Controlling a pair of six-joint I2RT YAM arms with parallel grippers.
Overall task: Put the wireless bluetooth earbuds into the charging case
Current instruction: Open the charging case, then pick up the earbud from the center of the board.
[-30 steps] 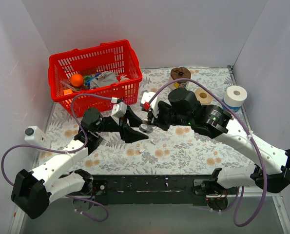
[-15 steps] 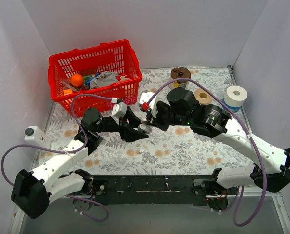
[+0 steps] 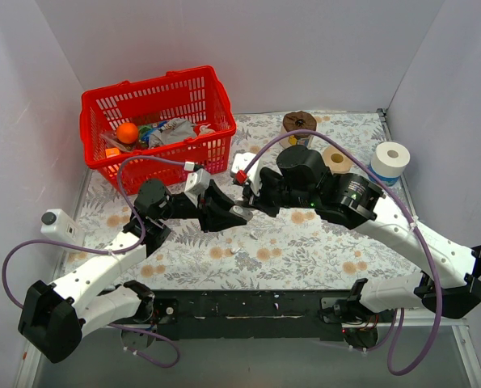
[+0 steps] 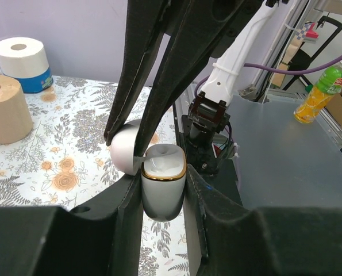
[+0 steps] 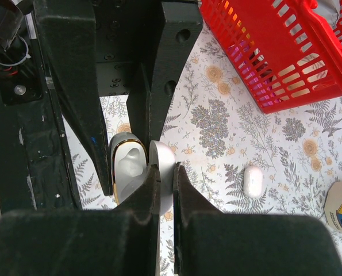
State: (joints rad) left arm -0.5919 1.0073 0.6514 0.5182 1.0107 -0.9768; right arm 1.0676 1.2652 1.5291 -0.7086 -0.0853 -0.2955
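Left end effector (image 4: 164,198) closed on one charging case (image 4: 164,172).

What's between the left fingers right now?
The charging case, lid open, sits between the left fingers, touching both. The right gripper pinches its lid. The left wrist view shows it.

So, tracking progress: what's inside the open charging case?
Inside the charging case, a white moulded lining within a gold rim shows. The wells' depths are hidden. Two earbuds lie on the table.
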